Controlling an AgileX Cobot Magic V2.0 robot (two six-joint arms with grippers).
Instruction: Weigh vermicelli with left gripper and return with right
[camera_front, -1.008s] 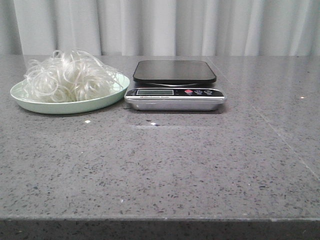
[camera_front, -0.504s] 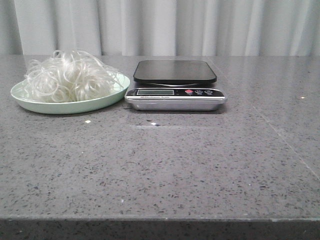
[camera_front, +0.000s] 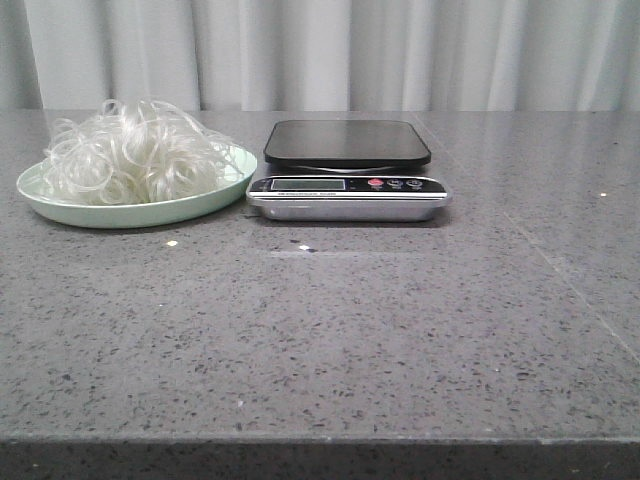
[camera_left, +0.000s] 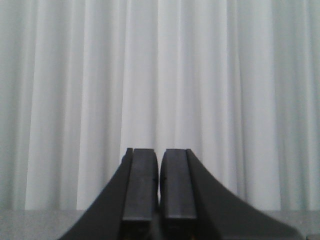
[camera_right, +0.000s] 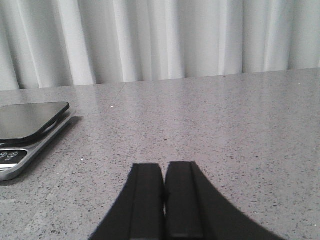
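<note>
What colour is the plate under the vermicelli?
Pale mint green: the plate holding the white vermicelli shows best in the front view.

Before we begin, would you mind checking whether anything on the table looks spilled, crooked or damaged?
Nothing stands out. The vermicelli sits heaped on the green plate, the scale beside it sits level with a bare platform, and both grippers are shut and empty.

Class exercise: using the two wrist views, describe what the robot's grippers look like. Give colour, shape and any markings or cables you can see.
Both grippers look alike. The left gripper has two flat, matte black fingers with squared tips, flaring into a wider black base. The right gripper shows the same black, slab-like fingers. No markings, labels or cables are visible, and the arms themselves are out of view.
</note>
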